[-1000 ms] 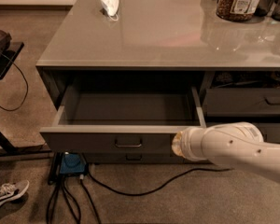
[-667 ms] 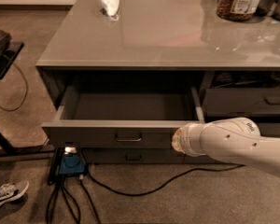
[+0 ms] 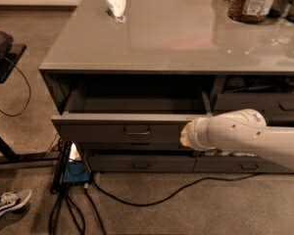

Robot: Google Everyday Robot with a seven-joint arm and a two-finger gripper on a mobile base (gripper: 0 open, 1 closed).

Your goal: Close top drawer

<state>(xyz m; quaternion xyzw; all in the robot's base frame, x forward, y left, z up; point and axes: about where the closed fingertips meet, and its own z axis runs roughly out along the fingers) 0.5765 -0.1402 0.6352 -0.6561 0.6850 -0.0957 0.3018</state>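
Your top drawer (image 3: 103, 131) has slid further into the desk since a second ago, and less of its grey floor shows. The arm has followed it in. The drawer now stands partly open in the left column, just under the glossy grey desktop (image 3: 176, 38). Its tall front sits proud of the shallower drawer (image 3: 142, 163) below. Your gripper (image 3: 184, 134) is at the right end of that front, to the right of the small central handle (image 3: 136, 130). The white forearm (image 3: 250, 136) reaches in from the right edge. The wrist hides the gripper, so you cannot tell whether it is open or closed. On the desktop a crumpled white mask (image 3: 115, 1) lies at the far left and a brown jar (image 3: 251, 1) stands at the far right. Below, black cables (image 3: 152, 196) cross the carpet near a blue box (image 3: 76, 172). A sneaker (image 3: 7, 203) pokes in at lower left.
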